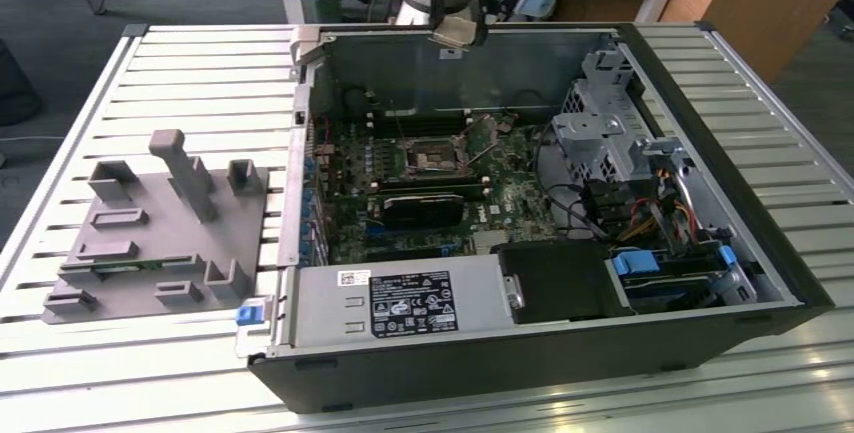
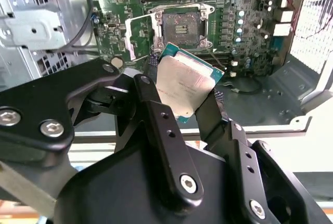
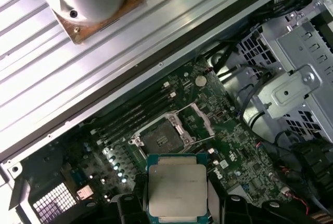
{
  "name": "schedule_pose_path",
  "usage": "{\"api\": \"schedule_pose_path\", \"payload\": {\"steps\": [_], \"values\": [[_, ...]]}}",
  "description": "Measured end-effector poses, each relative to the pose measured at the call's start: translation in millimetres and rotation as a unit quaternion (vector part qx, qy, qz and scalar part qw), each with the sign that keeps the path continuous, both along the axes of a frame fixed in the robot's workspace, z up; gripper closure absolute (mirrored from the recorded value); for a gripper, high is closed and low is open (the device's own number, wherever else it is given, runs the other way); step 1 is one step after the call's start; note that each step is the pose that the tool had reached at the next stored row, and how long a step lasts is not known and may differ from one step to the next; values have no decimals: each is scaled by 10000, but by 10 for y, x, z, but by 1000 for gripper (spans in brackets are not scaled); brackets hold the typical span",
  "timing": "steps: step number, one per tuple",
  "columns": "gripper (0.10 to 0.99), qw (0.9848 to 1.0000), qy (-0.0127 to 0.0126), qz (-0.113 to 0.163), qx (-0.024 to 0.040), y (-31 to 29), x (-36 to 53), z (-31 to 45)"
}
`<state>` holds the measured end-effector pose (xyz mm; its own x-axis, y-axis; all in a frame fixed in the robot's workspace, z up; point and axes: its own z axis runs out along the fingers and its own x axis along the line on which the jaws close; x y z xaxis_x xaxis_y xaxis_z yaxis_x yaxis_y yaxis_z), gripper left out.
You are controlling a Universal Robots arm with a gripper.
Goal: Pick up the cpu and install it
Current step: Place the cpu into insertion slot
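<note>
**Cpu clamped in gripper, above open socket**

The gripper (image 2: 179,99) pinches the cpu (image 2: 184,86) by two opposite edges, metal lid toward the second wrist camera. Its fingers (image 2: 156,112) hide those edges. In the first wrist view, the frame cuts off the cpu's near edge. The socket (image 2: 182,26), cover flipped up, is well apart from the cpu. In the exterior view the gripper hangs at 12 o'clock of the computer case (image 1: 534,353). The arm is cropped there and the cpu is hard to make out.

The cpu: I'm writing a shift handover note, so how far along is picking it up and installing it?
Done: the flat square cpu with silvery metal top is picked up, clamped in the black gripper. In hand: it hangs above the green motherboard inside the open black computer case. Left: the square metal-framed socket sits open and empty, so the chip is not yet seated.
</note>
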<state>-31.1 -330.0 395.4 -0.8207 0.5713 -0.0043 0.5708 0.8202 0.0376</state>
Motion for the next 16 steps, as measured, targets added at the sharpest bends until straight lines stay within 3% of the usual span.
{"api": "schedule_pose_path", "payload": {"steps": [5,9,12,16], "values": [[545,9992,0,-396,0,2,0,-9],[545,9974,0,-717,0,3,0,-18],[545,9952,0,-978,0,3,0,-26],[545,9909,0,-1343,0,3,0,-37]]}}
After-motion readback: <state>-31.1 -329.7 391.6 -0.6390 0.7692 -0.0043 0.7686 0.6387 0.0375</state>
